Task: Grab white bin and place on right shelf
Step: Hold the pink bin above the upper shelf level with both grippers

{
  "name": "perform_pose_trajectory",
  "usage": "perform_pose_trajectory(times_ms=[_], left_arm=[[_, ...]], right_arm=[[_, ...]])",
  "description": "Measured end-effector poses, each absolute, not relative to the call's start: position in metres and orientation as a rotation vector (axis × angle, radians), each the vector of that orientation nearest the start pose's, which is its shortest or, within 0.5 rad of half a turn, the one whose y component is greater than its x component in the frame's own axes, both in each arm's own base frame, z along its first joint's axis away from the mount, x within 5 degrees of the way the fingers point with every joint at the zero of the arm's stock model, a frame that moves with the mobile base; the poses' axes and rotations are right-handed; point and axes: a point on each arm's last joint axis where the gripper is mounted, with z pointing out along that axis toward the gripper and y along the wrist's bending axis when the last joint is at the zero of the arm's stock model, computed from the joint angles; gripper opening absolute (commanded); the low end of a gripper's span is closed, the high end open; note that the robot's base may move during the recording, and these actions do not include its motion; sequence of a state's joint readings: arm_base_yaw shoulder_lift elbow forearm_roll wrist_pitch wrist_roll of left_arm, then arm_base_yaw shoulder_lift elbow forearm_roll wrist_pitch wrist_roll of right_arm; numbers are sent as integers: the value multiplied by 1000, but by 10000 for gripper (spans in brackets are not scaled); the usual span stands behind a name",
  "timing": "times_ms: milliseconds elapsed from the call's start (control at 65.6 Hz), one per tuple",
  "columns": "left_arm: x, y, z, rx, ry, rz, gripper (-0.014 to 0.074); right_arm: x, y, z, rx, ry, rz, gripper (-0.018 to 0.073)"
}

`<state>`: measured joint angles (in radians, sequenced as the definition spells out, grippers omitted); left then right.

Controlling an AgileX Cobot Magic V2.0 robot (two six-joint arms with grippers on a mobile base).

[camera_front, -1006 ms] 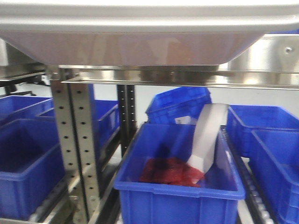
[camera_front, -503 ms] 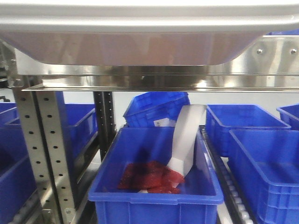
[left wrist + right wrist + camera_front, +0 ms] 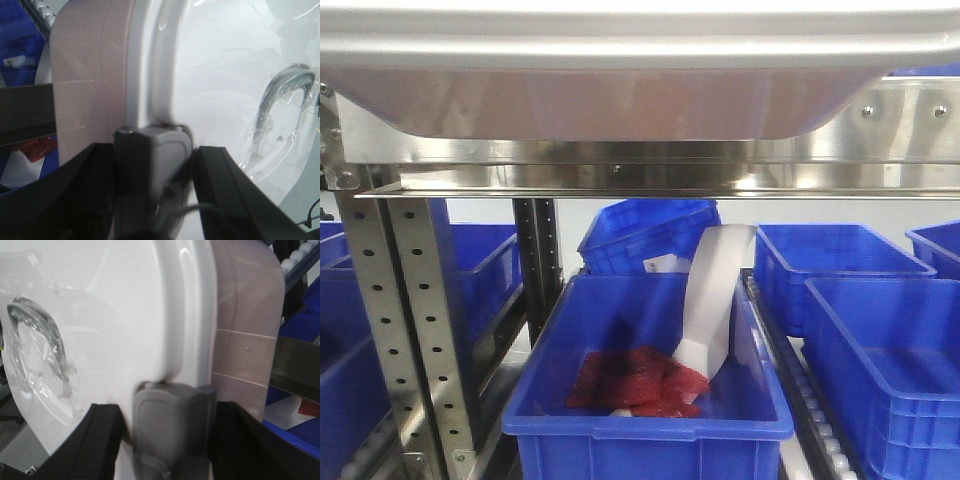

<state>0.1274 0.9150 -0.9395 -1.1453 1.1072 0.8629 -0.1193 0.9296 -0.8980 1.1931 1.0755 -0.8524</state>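
Note:
The white bin [image 3: 620,100] fills the top of the front view, its pinkish underside held just above and in front of the right shelf's shiny steel front rail [image 3: 670,178]. In the left wrist view the bin [image 3: 95,75] stands on edge with its glossy lid [image 3: 220,75] to the right. My left gripper [image 3: 155,167] is shut on the grey clasp [image 3: 160,150] at the bin's rim. The right wrist view mirrors this: on the bin [image 3: 245,325], my right gripper [image 3: 172,417] is shut on the grey clasp [image 3: 175,415] beside the lid [image 3: 115,315].
Under the rail, a blue crate [image 3: 650,425] holds red items and a curved white strip [image 3: 715,290]. More blue crates [image 3: 880,340] stand right, left and behind. A perforated steel upright [image 3: 400,330] stands at left. Roller tracks [image 3: 810,405] run between the crates.
The shelf, upright and crates have slid left in the front view, mostly in the first half second. The bin keeps its place in the view, both grippers holding it.

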Motion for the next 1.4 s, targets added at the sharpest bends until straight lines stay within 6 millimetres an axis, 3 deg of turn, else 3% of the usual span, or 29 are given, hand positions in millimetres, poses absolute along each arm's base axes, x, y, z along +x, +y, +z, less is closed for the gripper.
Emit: perform_pose_trajectory(times_ms=[1402], left_arm=[[158, -55, 391, 492, 1932, -874, 187]], right_arm=[[164, 56, 384, -397, 1916, 961, 422]])
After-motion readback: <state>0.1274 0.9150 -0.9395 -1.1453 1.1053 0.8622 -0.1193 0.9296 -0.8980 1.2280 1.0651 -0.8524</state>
